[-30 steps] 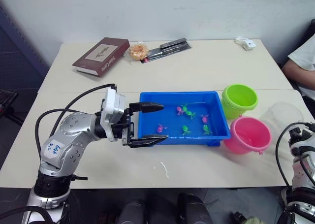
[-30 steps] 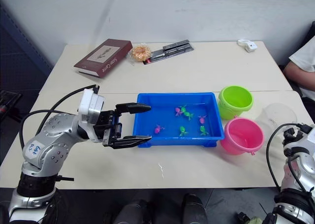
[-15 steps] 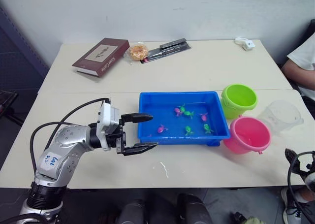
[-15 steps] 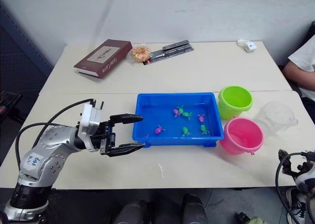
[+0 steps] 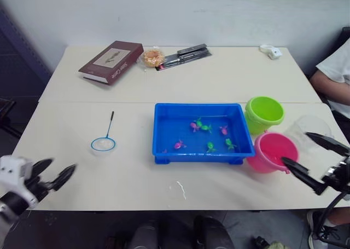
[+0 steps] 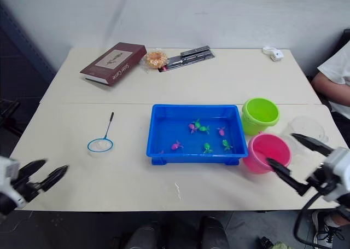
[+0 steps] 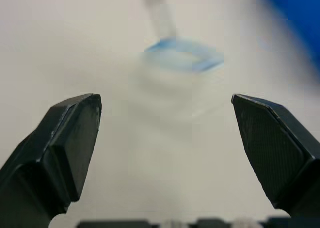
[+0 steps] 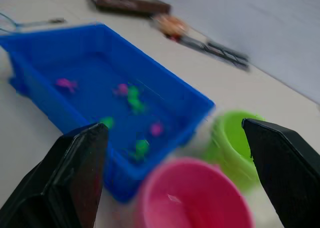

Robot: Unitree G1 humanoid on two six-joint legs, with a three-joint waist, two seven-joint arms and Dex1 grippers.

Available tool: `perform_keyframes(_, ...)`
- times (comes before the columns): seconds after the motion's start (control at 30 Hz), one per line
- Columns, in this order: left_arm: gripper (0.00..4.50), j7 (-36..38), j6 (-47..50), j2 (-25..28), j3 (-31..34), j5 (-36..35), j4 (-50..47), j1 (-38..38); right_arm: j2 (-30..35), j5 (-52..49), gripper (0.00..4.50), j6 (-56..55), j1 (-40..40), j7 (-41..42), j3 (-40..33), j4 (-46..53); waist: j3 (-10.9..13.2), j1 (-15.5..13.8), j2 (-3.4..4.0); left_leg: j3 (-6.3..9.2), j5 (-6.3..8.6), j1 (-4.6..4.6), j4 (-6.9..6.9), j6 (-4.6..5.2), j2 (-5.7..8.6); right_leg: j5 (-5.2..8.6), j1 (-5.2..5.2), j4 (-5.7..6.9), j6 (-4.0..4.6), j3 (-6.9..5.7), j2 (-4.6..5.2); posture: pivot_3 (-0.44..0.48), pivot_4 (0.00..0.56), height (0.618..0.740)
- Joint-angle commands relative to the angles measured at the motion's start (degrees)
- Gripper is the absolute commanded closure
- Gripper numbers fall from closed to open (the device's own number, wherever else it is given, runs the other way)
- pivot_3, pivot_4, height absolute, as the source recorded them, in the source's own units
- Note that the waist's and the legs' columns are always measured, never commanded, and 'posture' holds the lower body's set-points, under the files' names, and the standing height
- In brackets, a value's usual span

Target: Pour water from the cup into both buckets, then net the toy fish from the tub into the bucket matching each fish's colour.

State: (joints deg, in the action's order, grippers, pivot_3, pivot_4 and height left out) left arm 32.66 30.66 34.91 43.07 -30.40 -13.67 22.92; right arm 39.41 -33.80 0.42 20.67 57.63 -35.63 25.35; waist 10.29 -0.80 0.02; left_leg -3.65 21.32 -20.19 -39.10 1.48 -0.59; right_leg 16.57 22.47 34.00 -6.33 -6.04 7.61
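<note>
Withdrawn from the tub (image 5: 240, 145), left gripper (image 5: 48, 175) gapes wide, empty; right gripper (image 5: 310, 157) likewise, beside pink bucket (image 5: 273, 150)

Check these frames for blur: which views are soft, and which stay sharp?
Left wrist view: the net is smeared and out of focus. Right wrist view: the tub and pink bucket are blurred. Both eye views stay sharp, the toy fish distinct.

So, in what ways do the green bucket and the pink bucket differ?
The green bucket is lime green and stands farther from the robot; the pink bucket is pink and stands nearer, close to the open right gripper. Both are small round pails of like size, upright beside the blue tub.
</note>
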Motion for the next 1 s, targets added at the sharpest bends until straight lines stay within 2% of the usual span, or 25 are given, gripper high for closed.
perform_keyframes(0.03, 0.00, -3.34, -0.20, -0.85, 3.87, 1.27, -0.38, 1.83, -1.27, 0.28, 0.04, -4.61, -1.15, 2.58, 3.81, 2.79, 0.00, -0.90, -0.01, 0.01, 0.00, 0.00, 0.00, -0.01, -0.01, 0.02, 0.01, 0.01, 0.03, -0.03, -0.01, 0.000, 0.150, 0.740)
perform_keyframes(0.2, 0.00, -7.94, 0.93, -3.67, 6.80, 0.84, -1.56, 2.71, -3.34, 0.07, 0.04, -11.82, -4.89, 10.93, 13.42, -0.90, -0.09, -0.54, -0.16, -0.02, 0.01, 0.05, -0.03, -0.02, -0.02, 0.01, -0.06, -0.01, 0.02, 0.00, 0.03, 0.000, 0.150, 0.740)
perform_keyframes(0.3, 0.00, -8.51, 1.96, -3.28, 5.97, -0.06, -3.28, 1.27, -2.54, -1.32, 0.04, -9.66, -7.25, 10.29, 14.38, -2.22, -0.09, -0.52, -0.15, -0.02, 0.01, 0.04, -0.03, -0.04, -0.06, 0.02, -0.02, 0.04, 0.05, 0.00, 0.04, 0.000, 0.150, 0.740)
perform_keyframes(0.4, 0.00, -9.94, 10.04, -0.76, 3.64, -3.17, -6.05, -2.38, -1.51, -3.63, 0.04, -7.34, -10.35, 9.36, 13.40, -3.57, -0.09, -0.61, -0.15, -0.01, 0.01, 0.05, -0.03, -0.06, -0.06, 0.02, -0.01, 0.08, 0.08, -0.01, 0.06, 0.000, 0.150, 0.740)
perform_keyframes(0.53, 0.00, -16.72, 23.01, 4.21, -4.16, -4.16, -9.13, -15.03, -0.58, -4.49, 0.04, -5.10, -12.71, 7.10, 12.50, -3.47, -0.09, -0.89, -0.14, 0.11, -0.06, 0.03, -0.05, -0.13, -0.04, 0.03, -0.01, 0.18, 0.11, -0.08, 0.08, 0.000, 0.150, 0.740)
perform_keyframes(0.57, 0.00, -19.31, 27.77, 5.28, -6.53, -3.46, -8.81, -18.83, -0.57, -4.37, 0.04, -4.70, -12.78, 6.75, 12.84, -2.84, -0.10, -0.93, -0.12, 0.13, -0.06, 0.03, -0.05, -0.13, -0.03, 0.03, -0.02, 0.27, 0.11, -0.08, 0.07, 0.000, 0.150, 0.740)
perform_keyframes(0.63, 0.00, -21.22, 30.99, 5.62, -11.85, -2.24, -5.79, -26.89, -0.55, -3.75, 0.04, -4.31, -12.63, 6.12, 13.38, -2.06, -0.11, -0.67, -0.10, 0.10, -0.09, 0.02, -0.05, -0.17, -0.02, 0.03, -0.01, 0.48, 0.11, -0.09, -0.01, 0.000, 0.150, 0.740)
perform_keyframes(0.73, 0.00, -20.96, 30.26, 4.98, -19.27, 0.14, 0.55, -36.48, -0.66, -2.52, 0.04, -3.88, -11.77, 4.96, 14.02, -1.02, -0.13, -0.54, -0.08, -0.08, -0.16, 0.04, -0.06, -0.15, 0.02, 0.03, 0.04, 0.58, 0.11, -0.15, -0.25, 0.000, 0.150, 0.740)
perform_keyframes(0.87, 0.00, -21.55, 26.27, 3.02, -32.49, 8.78, 15.20, -48.10, -1.07, -2.07, 0.04, -3.46, -10.11, 3.96, 14.90, 0.88, -0.13, -0.54, -0.08, -0.38, -0.17, 0.12, -0.06, -0.15, 0.04, 0.02, 0.10, 0.66, 0.08, -0.29, -0.55, 0.000, 0.150, 0.740)
perform_keyframes(1.0, 0.00, -19.55, 23.30, 1.07, -37.90, 12.87, 26.19, -54.41, -1.94, -1.16, 0.04, -4.25, -7.29, 3.63, 14.92, 1.85, -0.12, -0.61, -0.13, -0.41, -0.19, 0.06, -0.13, -0.16, -0.02, 0.01, 0.15, 0.63, 0.07, -0.25, -0.74, 0.000, 0.150, 0.740)
